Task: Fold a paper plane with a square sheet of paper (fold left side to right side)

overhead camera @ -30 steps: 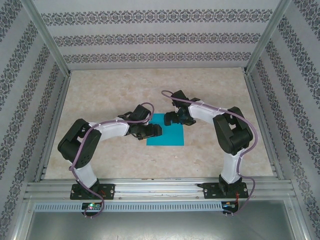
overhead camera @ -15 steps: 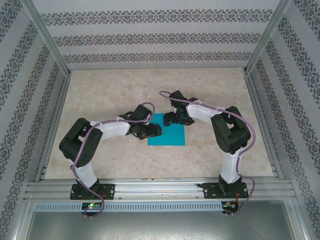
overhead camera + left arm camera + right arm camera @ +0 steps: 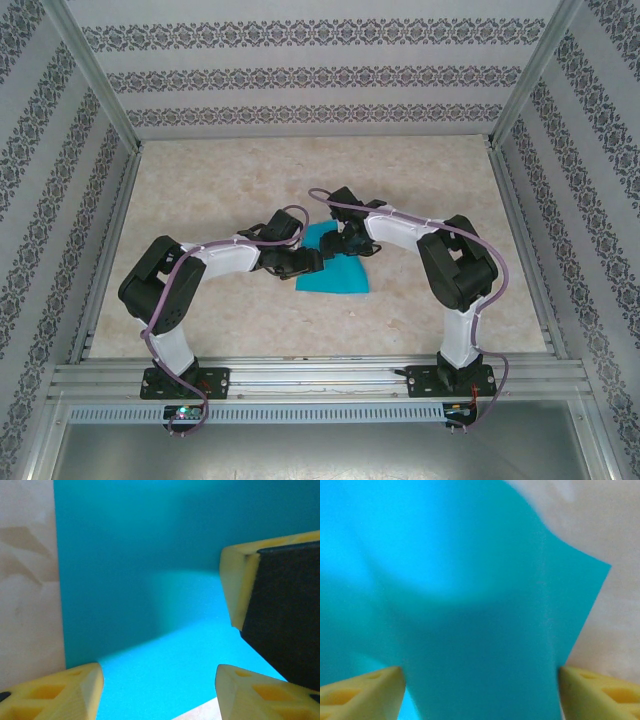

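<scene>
Right gripper (image 3: 480, 692), jaws apart, seemingly bunches the square sheet of paper (image 3: 340, 278); left gripper (image 3: 159, 692), apart, steadies it; next, pinch firmly.

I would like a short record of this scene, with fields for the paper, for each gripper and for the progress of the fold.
paper: square sheet of paper, turquoise, on the table
shape: near edge lies flat; far right part is raised and curved
left gripper: jaws apart, low over the flat part of the sheet, close to its left edge
right gripper: jaws apart, the curved paper stands between them
fold: no crease visible yet
</scene>
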Controlling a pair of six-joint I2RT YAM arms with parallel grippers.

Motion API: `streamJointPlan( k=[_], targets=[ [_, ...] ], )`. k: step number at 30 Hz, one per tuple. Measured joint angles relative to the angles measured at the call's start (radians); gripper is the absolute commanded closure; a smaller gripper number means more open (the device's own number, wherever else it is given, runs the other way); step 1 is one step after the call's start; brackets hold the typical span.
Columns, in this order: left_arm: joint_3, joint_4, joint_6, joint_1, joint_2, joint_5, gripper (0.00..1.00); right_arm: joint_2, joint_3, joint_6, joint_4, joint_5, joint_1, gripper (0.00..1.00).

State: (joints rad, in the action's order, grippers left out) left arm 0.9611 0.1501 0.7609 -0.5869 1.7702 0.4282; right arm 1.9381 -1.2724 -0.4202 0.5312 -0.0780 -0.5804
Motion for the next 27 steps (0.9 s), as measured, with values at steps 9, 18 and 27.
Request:
streamJointPlan(
  k=[9, 18, 27],
  targets=[
    [-0.018, -0.044, 0.019, 0.0, -0.004, 0.016, 0.35, 0.0, 0.003, -0.024, -0.001, -0.086, 0.0, 0.52],
    [-0.091, -0.077, 0.025, 0.035, -0.107, 0.017, 0.24, -0.049, 0.069, -0.026, -0.052, -0.184, 0.018, 0.66],
    [-0.258, -0.248, 0.005, 0.227, -0.385, 0.146, 0.17, -0.24, 0.217, 0.01, -0.224, -0.44, 0.128, 0.69]
  ],
)
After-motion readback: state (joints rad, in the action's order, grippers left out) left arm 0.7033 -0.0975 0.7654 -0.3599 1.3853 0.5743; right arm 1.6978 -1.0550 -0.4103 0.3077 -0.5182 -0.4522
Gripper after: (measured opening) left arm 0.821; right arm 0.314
